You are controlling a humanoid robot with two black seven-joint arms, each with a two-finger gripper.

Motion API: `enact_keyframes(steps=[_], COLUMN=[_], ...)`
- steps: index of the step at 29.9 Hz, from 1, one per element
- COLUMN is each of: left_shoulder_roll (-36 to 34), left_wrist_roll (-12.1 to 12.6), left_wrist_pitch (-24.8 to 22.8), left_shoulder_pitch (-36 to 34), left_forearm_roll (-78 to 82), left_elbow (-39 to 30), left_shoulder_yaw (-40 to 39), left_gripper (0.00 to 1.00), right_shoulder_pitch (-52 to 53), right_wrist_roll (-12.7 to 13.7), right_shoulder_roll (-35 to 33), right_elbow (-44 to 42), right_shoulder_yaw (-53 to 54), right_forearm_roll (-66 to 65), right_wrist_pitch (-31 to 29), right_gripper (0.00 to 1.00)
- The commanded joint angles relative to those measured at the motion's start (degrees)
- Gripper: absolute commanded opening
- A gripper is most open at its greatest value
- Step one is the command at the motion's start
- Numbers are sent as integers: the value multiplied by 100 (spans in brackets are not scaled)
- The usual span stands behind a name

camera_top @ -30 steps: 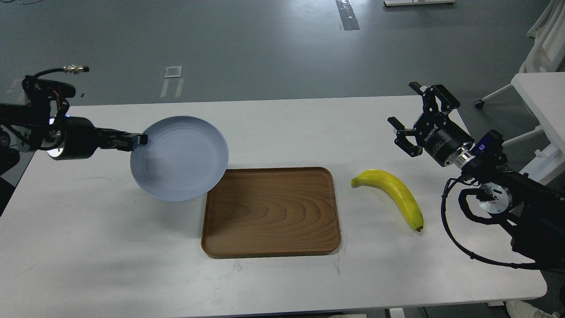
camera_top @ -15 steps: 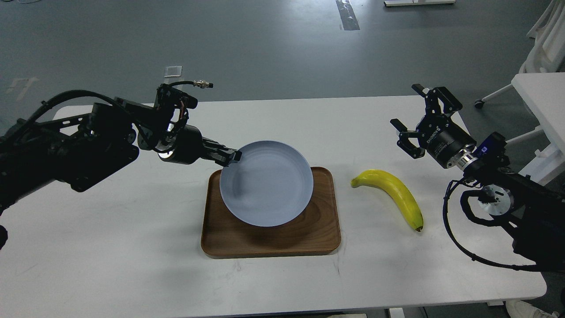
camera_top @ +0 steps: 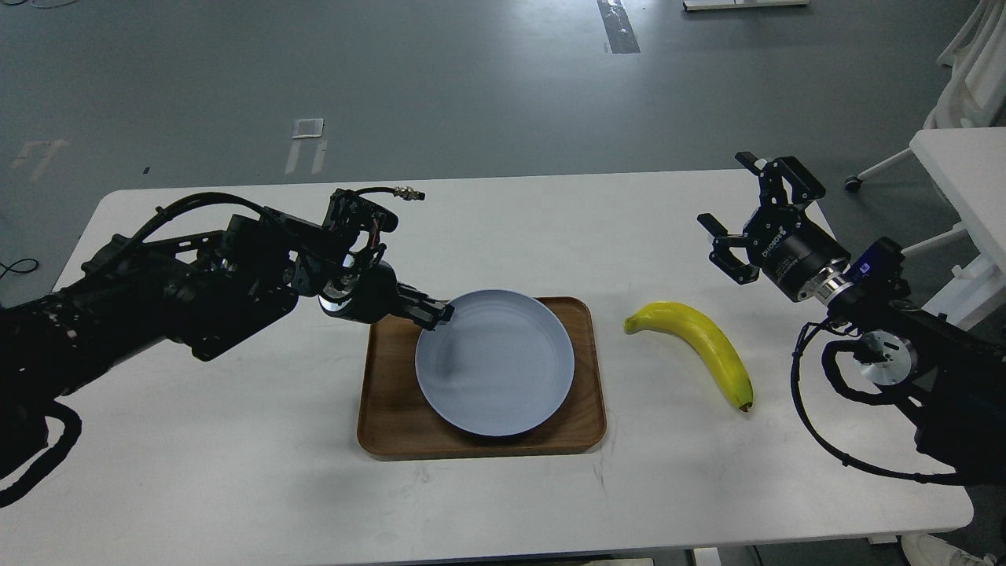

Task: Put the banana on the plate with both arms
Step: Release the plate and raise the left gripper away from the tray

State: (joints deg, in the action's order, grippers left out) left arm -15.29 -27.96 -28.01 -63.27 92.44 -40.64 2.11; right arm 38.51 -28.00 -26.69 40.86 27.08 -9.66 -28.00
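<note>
Gripping the upper-left rim of the pale blue-grey plate (camera_top: 495,363): left gripper (camera_top: 437,315), fingers pinched onto the edge, black arm reaching in from the left edge of the frame toward centre. Plate over the brown wooden tray (camera_top: 393,409) at centre frame, covering most of the tray's right half, shadow close beneath; resting on the tray or just above it, cannot tell. Tray flat on the white table (camera_top: 236,472). Right of the tray, apart from it, bright yellow banana (camera_top: 699,342) lying on the bare tabletop, greenish stem end toward the tray, brown tip toward lower right, curve bulging to the upper right. Banana untouched, not on the plate. At upper right of the frame, right gripper (camera_top: 743,208) held above the table, up and to the right of the banana, well apart from it; fingers spread wide, nothing between them, white lettering on the body. Grey floor beyond the table's far edge; corner of a second white table (camera_top: 963,169) at far right.
</note>
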Motion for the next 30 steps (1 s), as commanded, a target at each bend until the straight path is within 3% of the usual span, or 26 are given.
enact_keyframes(steps=[1, 7, 8, 9, 11, 12, 13, 18, 25, 30], left_shoulder_roll=[17, 78, 87, 96, 105, 105, 105, 0, -667, -1168], left_wrist_roll=[9, 159, 159, 159, 168, 159, 159, 107, 97, 71], left_wrist_pitch=[1, 1, 1, 1, 1, 1, 1, 1, 1, 1], left_shoulder_pitch=[68, 121, 121, 121, 113, 113, 87, 7, 16, 112], left_forearm_roll=[-6, -41, -59, -68, -94, -112, -181, -1296, -5887, -7413], left_elbow=[39, 109, 109, 109, 100, 100, 100, 92, 21, 21], left_shoulder_yaw=[0, 0, 0, -9, -17, -26, -35, -140, -817, -1316], left_gripper=[0, 0, 4, 16, 63, 75, 96, 98, 98, 98], right_shoulder_pitch=[-1, 8, 8, 8, 8, 8, -1, 8, 253, 919], right_wrist_roll=[0, 0, 0, 0, 0, 0, 0, 0, 0, 0], right_shoulder_roll=[6, -2, -2, -2, -2, -2, -2, -99, -467, -985], right_elbow=[1, 10, 10, 1, 10, 10, 18, 97, 773, 1116], right_shoulder_yaw=[-1, -1, -1, -1, -1, -1, -1, -9, -36, -481], right_forearm_roll=[-1, 0, -1, 8, 8, 0, -1, 8, -36, -569], right_wrist_pitch=[0, 0, 0, 0, 0, 0, 0, 0, 0, 0], right_gripper=[100, 100, 100, 100, 100, 100, 100, 100, 100, 100])
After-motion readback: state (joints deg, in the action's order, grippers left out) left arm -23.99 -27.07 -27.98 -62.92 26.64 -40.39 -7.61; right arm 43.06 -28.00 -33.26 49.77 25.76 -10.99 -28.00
